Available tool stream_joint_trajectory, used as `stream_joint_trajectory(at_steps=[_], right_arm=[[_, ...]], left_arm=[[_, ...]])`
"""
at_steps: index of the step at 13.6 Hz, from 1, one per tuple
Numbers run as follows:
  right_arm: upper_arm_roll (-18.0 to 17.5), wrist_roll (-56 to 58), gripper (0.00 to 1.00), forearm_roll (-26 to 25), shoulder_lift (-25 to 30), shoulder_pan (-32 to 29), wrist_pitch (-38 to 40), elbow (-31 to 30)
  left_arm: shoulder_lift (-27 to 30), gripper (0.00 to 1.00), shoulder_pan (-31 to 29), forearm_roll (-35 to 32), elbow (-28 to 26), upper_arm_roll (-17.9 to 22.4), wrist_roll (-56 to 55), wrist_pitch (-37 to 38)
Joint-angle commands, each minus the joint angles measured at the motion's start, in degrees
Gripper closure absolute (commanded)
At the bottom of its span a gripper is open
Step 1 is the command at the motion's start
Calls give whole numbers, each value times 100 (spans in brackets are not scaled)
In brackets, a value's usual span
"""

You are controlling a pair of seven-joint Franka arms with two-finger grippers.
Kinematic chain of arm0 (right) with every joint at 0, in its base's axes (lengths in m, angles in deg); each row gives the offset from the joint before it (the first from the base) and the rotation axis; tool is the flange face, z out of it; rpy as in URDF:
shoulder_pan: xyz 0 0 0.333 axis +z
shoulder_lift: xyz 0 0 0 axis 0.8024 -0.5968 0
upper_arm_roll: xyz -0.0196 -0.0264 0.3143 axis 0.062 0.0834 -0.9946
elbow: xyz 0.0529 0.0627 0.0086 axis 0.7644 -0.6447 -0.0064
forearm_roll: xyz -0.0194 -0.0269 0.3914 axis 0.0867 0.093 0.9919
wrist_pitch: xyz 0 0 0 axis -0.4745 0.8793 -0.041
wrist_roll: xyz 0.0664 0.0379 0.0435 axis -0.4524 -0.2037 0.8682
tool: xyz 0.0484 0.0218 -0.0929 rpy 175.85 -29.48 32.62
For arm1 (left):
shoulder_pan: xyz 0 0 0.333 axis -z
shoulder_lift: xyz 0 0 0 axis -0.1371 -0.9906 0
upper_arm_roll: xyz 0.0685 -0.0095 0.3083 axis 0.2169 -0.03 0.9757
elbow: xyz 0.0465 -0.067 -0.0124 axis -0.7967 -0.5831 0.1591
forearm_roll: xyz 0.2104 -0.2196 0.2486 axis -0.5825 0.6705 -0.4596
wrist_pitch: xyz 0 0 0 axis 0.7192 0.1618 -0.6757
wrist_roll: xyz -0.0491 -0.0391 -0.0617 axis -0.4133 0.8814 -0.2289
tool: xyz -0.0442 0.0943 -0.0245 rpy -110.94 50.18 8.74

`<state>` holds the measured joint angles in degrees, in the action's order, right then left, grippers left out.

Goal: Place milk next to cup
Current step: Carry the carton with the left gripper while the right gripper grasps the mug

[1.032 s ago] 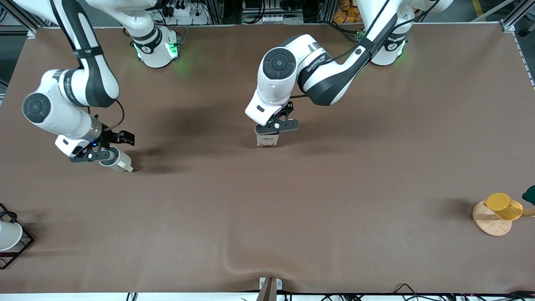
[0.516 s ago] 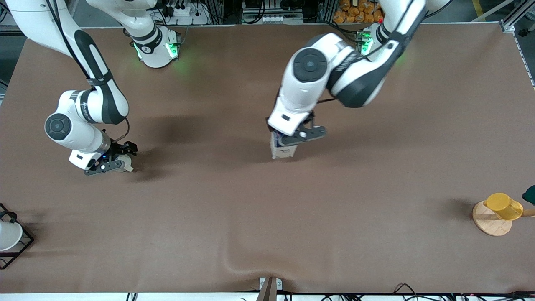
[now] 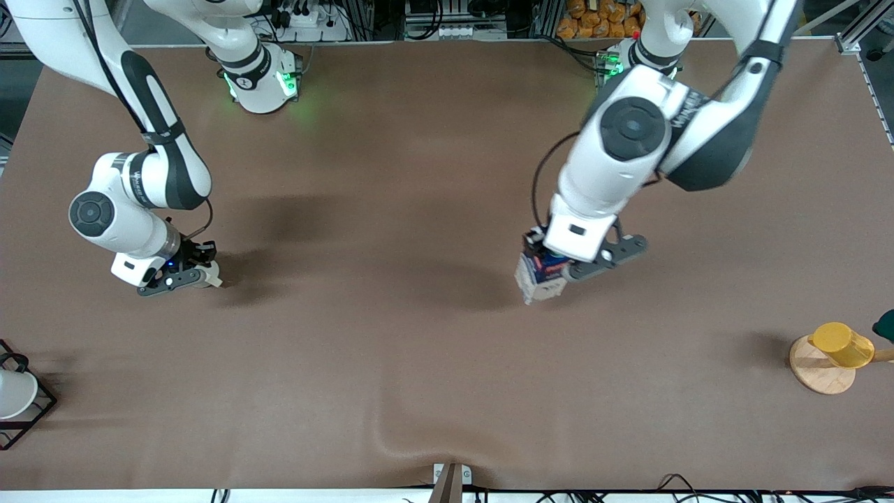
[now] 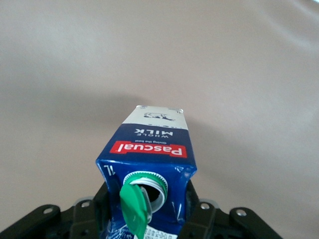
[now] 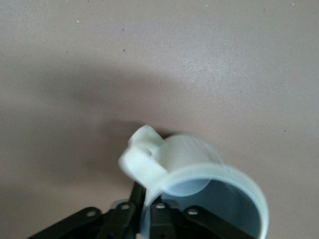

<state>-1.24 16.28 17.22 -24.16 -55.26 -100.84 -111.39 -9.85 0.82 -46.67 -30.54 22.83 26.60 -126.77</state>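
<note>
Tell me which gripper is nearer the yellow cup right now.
Left. The left gripper, holding the milk, is mid-table; the right gripper holds the cup far from the yellow cup.

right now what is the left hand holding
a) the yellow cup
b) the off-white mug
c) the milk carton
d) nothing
c: the left hand is shut on the milk carton and holds it up over the middle of the table, and the left wrist view shows the blue carton with its green cap between the fingers; the off-white mug is in the right hand.
</note>
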Motion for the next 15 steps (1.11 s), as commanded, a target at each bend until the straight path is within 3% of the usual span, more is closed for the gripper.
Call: stream_joint_trajectory(at_steps=[1, 3, 5, 11, 13, 15], right_arm=[[-88, -3, 100, -30, 70, -56, 748, 395], [-228, -12, 100, 311, 166, 110, 1670, 930], [-264, -230, 100, 725, 149, 539, 2034, 1318], [-264, -3496, 100, 971, -157, 2991, 1929, 2109], [-255, -3922, 100, 1437, -429, 3528, 1851, 2425], [-229, -4315, 100, 1360, -798, 3994, 1754, 2663]], left_arm=[[97, 41, -552, -98, -87, -63, 575, 74], [79, 41, -773, -98, -104, -63, 954, 135], [88, 41, -791, -97, -104, -63, 991, 240], [114, 41, -817, -98, -104, -72, 1122, 363], [114, 41, -940, -98, -104, -72, 1341, 372], [114, 41, -984, -98, -96, -72, 1474, 364]])
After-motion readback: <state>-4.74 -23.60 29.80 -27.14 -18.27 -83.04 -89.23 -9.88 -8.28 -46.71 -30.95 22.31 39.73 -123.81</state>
